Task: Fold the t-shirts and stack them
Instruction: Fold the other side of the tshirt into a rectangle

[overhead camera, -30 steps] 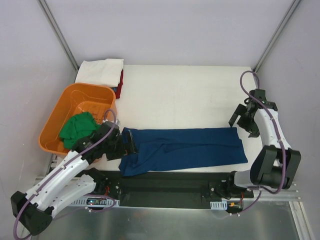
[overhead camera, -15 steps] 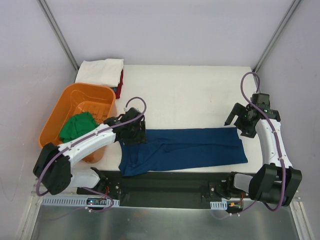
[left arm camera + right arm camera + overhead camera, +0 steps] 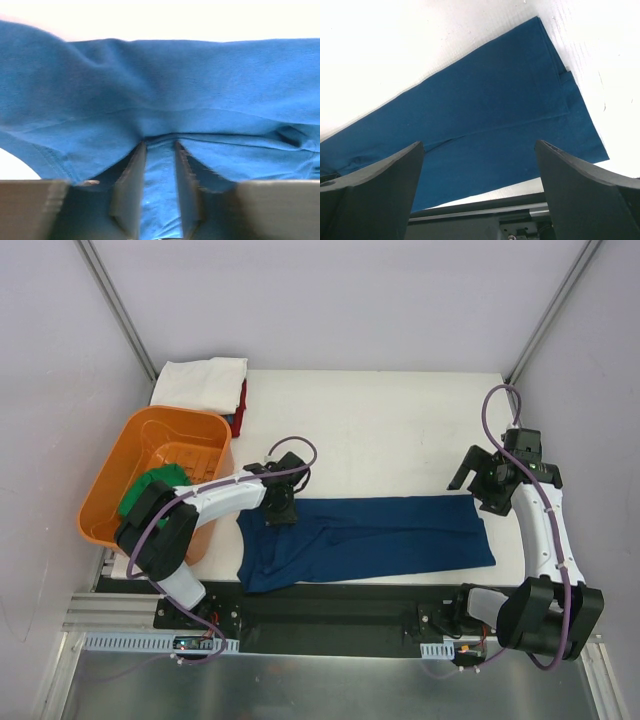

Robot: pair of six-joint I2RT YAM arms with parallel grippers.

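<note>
The navy blue t-shirt [image 3: 390,535] lies folded into a long strip across the near half of the table. My left gripper [image 3: 281,508] sits at its upper left corner. In the left wrist view its jaws [image 3: 160,143] stand narrow, still closing over the navy cloth [image 3: 200,80]. My right gripper [image 3: 482,483] hovers open above the strip's upper right corner, and nothing lies between its fingers [image 3: 479,145]; the navy t-shirt [image 3: 485,100] shows below them. A green t-shirt [image 3: 150,492] lies crumpled in the tub. A folded white t-shirt [image 3: 200,383] rests on a red one [image 3: 243,400] at the back left.
An orange plastic tub [image 3: 170,416] stands at the table's left side, next to my left arm. A black rail [image 3: 340,605] runs along the near edge. The white tabletop [image 3: 380,430] stretches behind the navy strip, with metal frame posts at both back corners.
My left arm swung right, from the strip's left end to its upper left corner, and its jaws are closing from wide open onto the cloth. The right gripper shifted slightly left and stays open.
</note>
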